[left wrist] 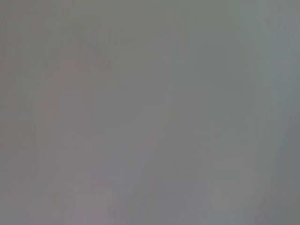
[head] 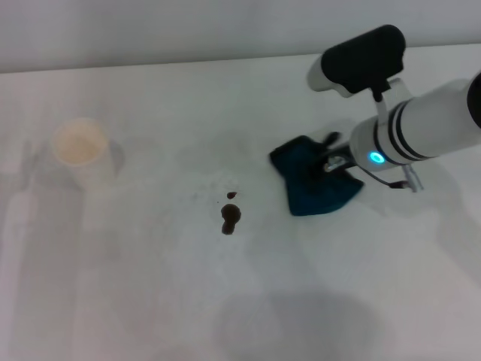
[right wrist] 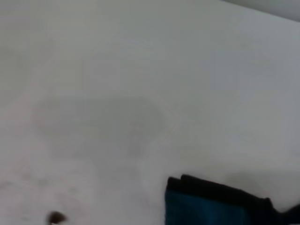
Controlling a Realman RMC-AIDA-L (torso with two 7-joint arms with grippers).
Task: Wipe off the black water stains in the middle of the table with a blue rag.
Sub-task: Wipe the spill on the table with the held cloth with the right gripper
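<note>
Plainly, nothing here carries readable writing or a label. At the left of the head view a white paper cup [head: 77, 144] stands upright on the table [head: 150, 301], well apart from everything else. Near the middle lie the black water stains [head: 230, 218]: a larger blob with a tiny dot just above it, toward the far side, so the pair runs roughly front to back. In the right wrist view one stain [right wrist: 56, 217] shows at the picture's edge.

To the right of the stains, apart from them, the blue rag [head: 316, 184] lies crumpled, its long axis slanting from the far left to the near right; the wrist view catches its dark-edged corner [right wrist: 211, 204]. The right gripper [head: 331, 162] is down on the rag's right part; I cannot tell how far its fingers stand apart. The left wrist view shows only a blank grey surface.
</note>
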